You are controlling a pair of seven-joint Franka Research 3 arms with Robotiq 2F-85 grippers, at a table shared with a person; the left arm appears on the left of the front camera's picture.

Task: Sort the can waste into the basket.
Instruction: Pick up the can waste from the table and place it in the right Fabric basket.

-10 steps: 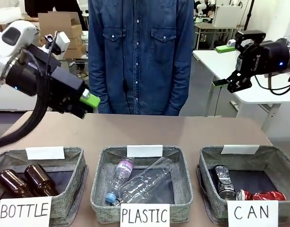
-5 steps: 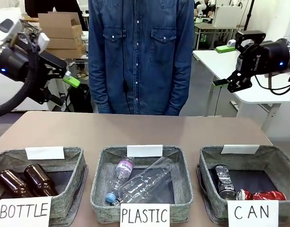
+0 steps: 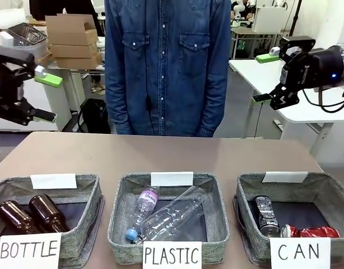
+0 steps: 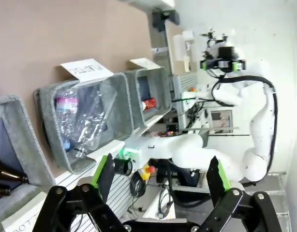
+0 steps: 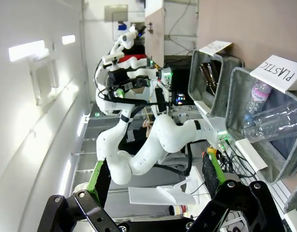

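The basket (image 3: 248,188) signed "CAN" stands at the table's front right, and both pieces of can waste lie in it. The silver can (image 3: 265,214) with black print is at its left side. The red can (image 3: 309,231) lies flat at its front, behind the sign. My left gripper (image 3: 47,98) hangs open and empty at the far left, high above the table. My right gripper (image 3: 264,77) is open and empty too, high at the far right above the basket. In the left wrist view my left gripper (image 4: 160,176) is spread wide, with the basket (image 4: 159,79) and the red can (image 4: 148,103) far off.
A basket signed "PLASTIC" (image 3: 118,197) with clear bottles stands at front middle. One signed "BOTTLE" (image 3: 91,190) with brown bottles is at front left. A person in a denim shirt (image 3: 166,61) stands at the far edge. The right wrist view shows my right gripper (image 5: 155,176) open.
My left arm has drawn back to the left and upward, away from the table's middle, still open. The right arm and the cans have not moved.
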